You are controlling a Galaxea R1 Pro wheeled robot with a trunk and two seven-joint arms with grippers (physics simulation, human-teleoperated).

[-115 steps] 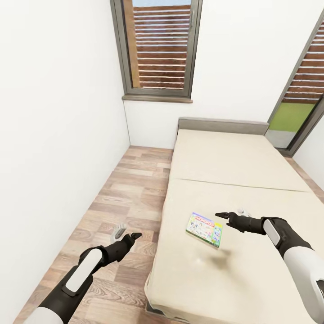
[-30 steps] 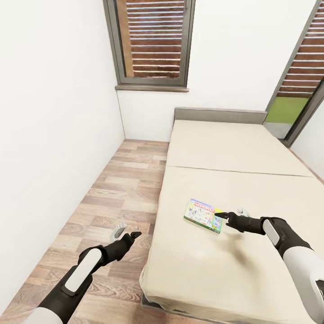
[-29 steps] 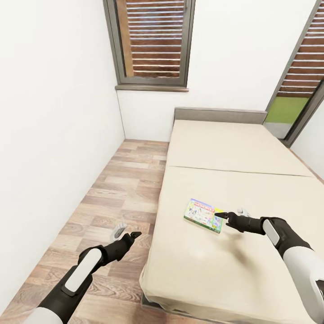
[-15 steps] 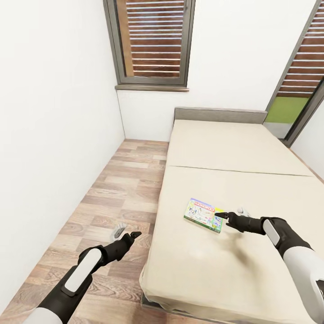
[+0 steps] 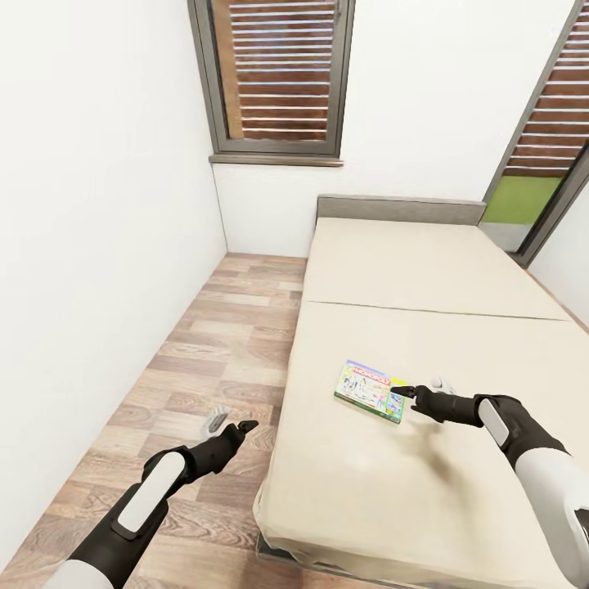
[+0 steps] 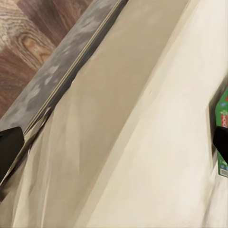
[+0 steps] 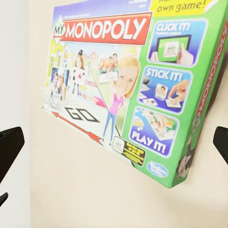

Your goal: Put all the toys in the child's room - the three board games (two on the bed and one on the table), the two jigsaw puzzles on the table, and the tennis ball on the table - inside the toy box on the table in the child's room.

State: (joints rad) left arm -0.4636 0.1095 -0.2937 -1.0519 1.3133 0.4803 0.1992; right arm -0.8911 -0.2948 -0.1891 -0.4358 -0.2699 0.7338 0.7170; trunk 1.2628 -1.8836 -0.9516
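The Monopoly board game [image 5: 371, 391] lies flat on the bed [image 5: 425, 327], lower centre of the head view. The right end effector [image 5: 406, 396] hovers at its near corner, fingers spread wide, holding nothing. Best to straddle the box's edge squarely before closing.

1. The bed [image 5: 425, 327] runs along the right of the room — a beige mattress with a seam across its middle and a grey headboard [image 5: 401, 209] against the far wall.
2. A Monopoly board game [image 5: 370, 391] lies flat on the nearer half, towards the bed's left edge.
3. Wood-plank floor [image 5: 221, 343] flanks the bed.
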